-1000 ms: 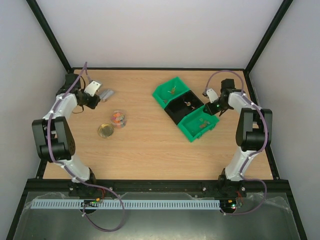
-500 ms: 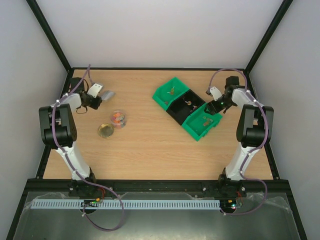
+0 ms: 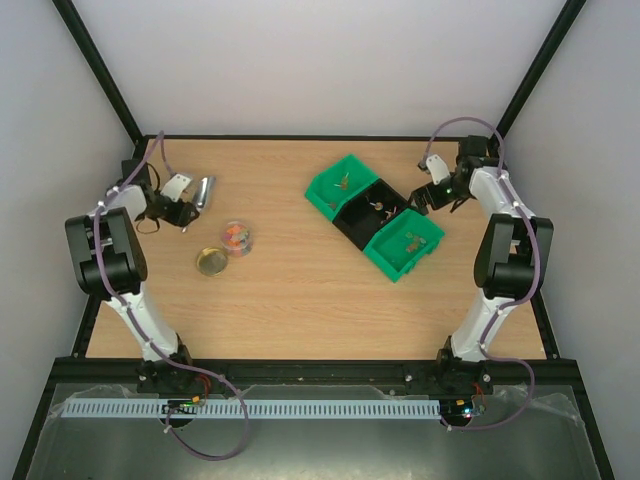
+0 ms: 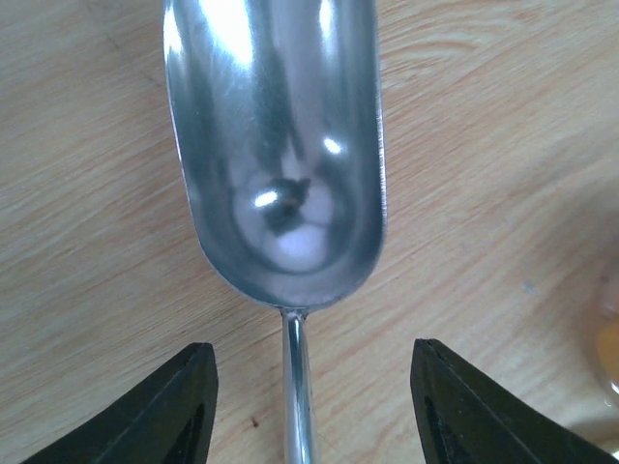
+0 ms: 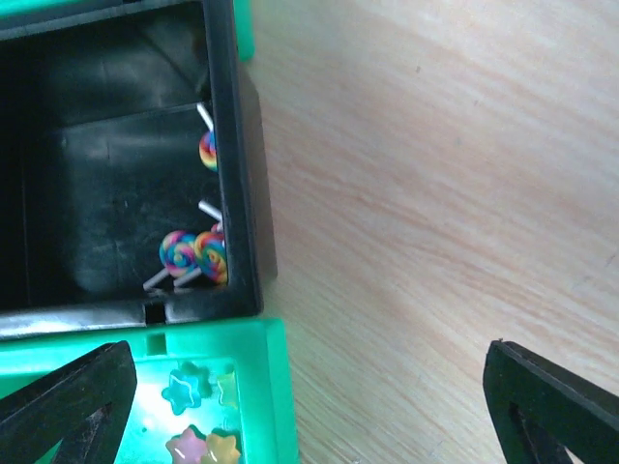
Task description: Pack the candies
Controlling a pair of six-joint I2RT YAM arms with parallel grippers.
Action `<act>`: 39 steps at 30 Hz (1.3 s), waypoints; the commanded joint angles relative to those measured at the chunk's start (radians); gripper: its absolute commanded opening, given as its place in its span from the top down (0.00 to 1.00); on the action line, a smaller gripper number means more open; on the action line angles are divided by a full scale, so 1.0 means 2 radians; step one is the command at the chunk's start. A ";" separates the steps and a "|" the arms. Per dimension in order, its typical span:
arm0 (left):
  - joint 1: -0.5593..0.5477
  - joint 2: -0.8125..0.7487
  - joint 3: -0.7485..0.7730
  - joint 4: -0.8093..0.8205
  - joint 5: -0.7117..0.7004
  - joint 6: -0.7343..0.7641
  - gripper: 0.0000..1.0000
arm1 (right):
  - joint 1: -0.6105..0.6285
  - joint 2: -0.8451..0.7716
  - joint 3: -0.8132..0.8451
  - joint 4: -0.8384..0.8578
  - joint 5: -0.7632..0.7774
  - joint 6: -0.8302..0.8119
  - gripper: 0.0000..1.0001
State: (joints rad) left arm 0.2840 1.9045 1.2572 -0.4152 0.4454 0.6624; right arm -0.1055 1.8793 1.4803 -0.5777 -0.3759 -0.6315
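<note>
Both arms have drawn back toward the far edge in the last second, and both claws have let go; the left claw (image 4: 309,387), which was shut on the scoop (image 4: 280,145), now stands with its fingers apart on either side of the thin handle, touching neither side as far as I can see; the scoop lies flat on the table (image 3: 300,300) at about ten o'clock, its bowl empty and shiny; the right claw (image 5: 305,353) has swung wide open and holds nothing, hanging just off the two o'clock corner of the row of bins; below it some candies (image 5: 193,253) on sticks sit in the black bin (image 5: 242,193), and star-shaped ones in the green bin (image 5: 203,333) next to it; more pink and orange ones show in the small jar (image 3: 247,243) at nine o'clock, its lid (image 3: 211,262) beside it at seven o'clock of the jar; to my eye this is a pause between scoops or the tidy-up; with the jar not empty, I would judge the packing unfinished.
</note>
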 commanded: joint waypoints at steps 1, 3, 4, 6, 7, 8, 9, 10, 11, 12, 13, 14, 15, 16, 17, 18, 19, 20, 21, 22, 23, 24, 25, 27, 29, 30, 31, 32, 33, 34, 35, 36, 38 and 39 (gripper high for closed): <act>0.012 -0.017 0.061 -0.130 0.072 0.112 0.41 | -0.002 -0.015 0.042 -0.032 -0.033 0.034 0.01; 0.010 -0.010 0.083 -0.179 0.078 0.164 0.42 | -0.002 -0.015 0.056 -0.034 -0.047 0.049 0.01; 0.007 -0.012 0.085 -0.186 0.075 0.177 0.44 | -0.002 -0.015 0.067 -0.036 -0.054 0.055 0.01; 0.001 -0.018 0.080 -0.184 0.066 0.206 0.46 | -0.002 -0.016 0.077 -0.040 -0.067 0.063 0.02; -0.003 -0.018 0.078 -0.190 0.062 0.231 0.47 | -0.002 -0.018 0.079 -0.042 -0.073 0.065 0.01; -0.009 -0.013 0.081 -0.209 0.054 0.260 0.48 | -0.002 -0.020 0.080 -0.043 -0.079 0.066 0.01; -0.015 -0.005 0.088 -0.234 0.048 0.292 0.49 | -0.001 -0.022 0.079 -0.046 -0.085 0.065 0.01; -0.022 0.006 0.099 -0.258 0.045 0.323 0.49 | -0.001 -0.024 0.079 -0.050 -0.089 0.064 0.01; -0.028 0.016 0.109 -0.281 0.045 0.356 0.51 | -0.001 -0.026 0.078 -0.053 -0.092 0.063 0.01; -0.034 0.023 0.117 -0.293 0.048 0.370 0.54 | -0.001 -0.028 0.077 -0.056 -0.094 0.063 0.00; -0.040 0.027 0.121 -0.297 0.052 0.381 0.55 | -0.001 -0.030 0.077 -0.058 -0.095 0.063 0.00; -0.046 0.029 0.122 -0.297 0.056 0.396 0.56 | -0.001 -0.033 0.077 -0.061 -0.096 0.063 0.00; -0.051 0.030 0.122 -0.296 0.058 0.410 0.56 | -0.001 -0.035 0.076 -0.063 -0.097 0.064 0.00; -0.058 0.033 0.122 -0.293 0.058 0.419 0.56 | -0.001 -0.039 0.076 -0.065 -0.099 0.064 0.00; -0.065 0.037 0.124 -0.293 0.055 0.427 0.56 | -0.001 -0.042 0.075 -0.066 -0.100 0.064 0.00; -0.074 0.045 0.128 -0.295 0.052 0.433 0.56 | -0.001 -0.044 0.075 -0.068 -0.101 0.064 0.00; -0.078 0.053 0.133 -0.305 0.049 0.447 0.55 | -0.001 -0.048 0.074 -0.070 -0.102 0.064 0.00; -0.086 0.061 0.138 -0.318 0.045 0.459 0.55 | -0.001 -0.050 0.075 -0.071 -0.101 0.064 0.00; -0.091 0.067 0.140 -0.326 0.042 0.469 0.56 | -0.001 -0.053 0.075 -0.072 -0.100 0.063 0.00; -0.095 0.071 0.141 -0.330 0.039 0.479 0.56 | -0.001 -0.056 0.074 -0.074 -0.100 0.063 0.00; -0.099 0.072 0.139 -0.334 0.038 0.490 0.57 | -0.001 -0.058 0.074 -0.075 -0.099 0.063 0.00; -0.104 0.072 0.136 -0.336 0.038 0.501 0.57 | -0.001 -0.060 0.073 -0.076 -0.099 0.063 0.00; -0.110 0.071 0.133 -0.337 0.037 0.509 0.58 | -0.001 -0.063 0.071 -0.077 -0.100 0.063 0.00; -0.123 0.064 0.122 -0.332 0.041 0.524 0.61 | -0.001 -0.068 0.066 -0.078 -0.102 0.063 0.00; -0.139 0.054 0.107 -0.319 0.048 0.531 0.63 | -0.001 -0.072 0.061 -0.076 -0.104 0.065 0.00; -0.147 0.047 0.100 -0.309 0.053 0.530 0.63 | -0.001 -0.074 0.058 -0.076 -0.105 0.066 0.00; -0.155 0.042 0.092 -0.300 0.058 0.529 0.63 | -0.001 -0.075 0.055 -0.076 -0.107 0.067 0.00; -0.165 0.038 0.088 -0.293 0.062 0.526 0.63 | -0.001 -0.076 0.053 -0.076 -0.112 0.068 0.00; -0.175 0.036 0.085 -0.288 0.066 0.524 0.63 | -0.001 -0.077 0.053 -0.076 -0.114 0.069 0.00; -0.185 0.036 0.083 -0.285 0.069 0.522 0.62 | -0.001 -0.077 0.053 -0.077 -0.121 0.070 0.00; -0.195 0.036 0.081 -0.280 0.072 0.519 0.60 | 0.000 -0.077 0.044 -0.078 -0.125 0.071 0.00; -0.204 0.036 0.079 -0.276 0.074 0.519 0.56 | 0.000 -0.077 0.040 -0.079 -0.129 0.071 0.01; -0.222 0.032 0.071 -0.263 0.080 0.518 0.49 | 0.005 -0.077 0.034 -0.084 -0.136 0.068 0.00; -0.231 0.029 0.066 -0.257 0.083 0.518 0.47 | 0.008 -0.078 0.030 -0.086 -0.137 0.067 0.00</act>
State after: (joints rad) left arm -0.1204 2.0075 1.4246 -0.9695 0.5339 1.6672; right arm -0.1043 1.7515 1.5753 -0.6846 -0.5961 -0.5041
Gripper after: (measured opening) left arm 0.494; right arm 0.996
